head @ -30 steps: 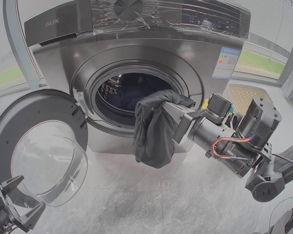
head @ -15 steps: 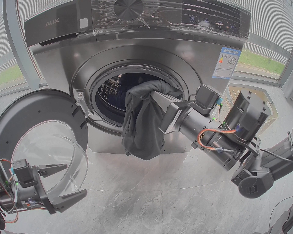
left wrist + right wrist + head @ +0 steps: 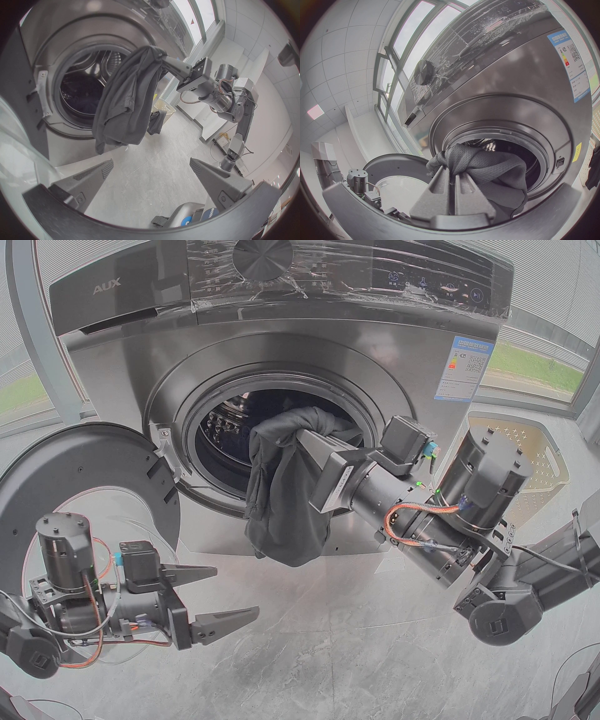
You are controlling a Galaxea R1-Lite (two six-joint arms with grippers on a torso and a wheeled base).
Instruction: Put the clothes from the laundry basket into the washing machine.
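One dark grey garment (image 3: 284,490) is held bunched at its top in the jaws of the right arm (image 3: 412,515), which are clenched on the cloth. It is seen just in front of the round opening (image 3: 231,434) of the washing machine (image 3: 281,340), with its upper fold level with the middle of that opening and its loose end hung down past the opening's lower rim, clear of the floor (image 3: 350,646). Whether the cloth touches the machine's front cannot be told. In the right wrist view the garment (image 3: 487,168) is draped over the tips of the closed jaws, with the drum behind it. The machine's door (image 3: 81,471) is swung wide open to the left of the opening, its clear bowl faced outward. The left arm (image 3: 140,605) is placed low in front of that door, well apart from the garment, and its jaws are spread wide with nothing between them. In the left wrist view the garment (image 3: 125,100) is seen beyond them, hung before the opening. The laundry basket (image 3: 544,459), pale and perforated, is stood on the floor to the right of the machine, and a second dark piece of clothing (image 3: 156,122) is draped over its rim. A blue-edged label (image 3: 467,368) is stuck on the machine's front, above and to the right of the opening.
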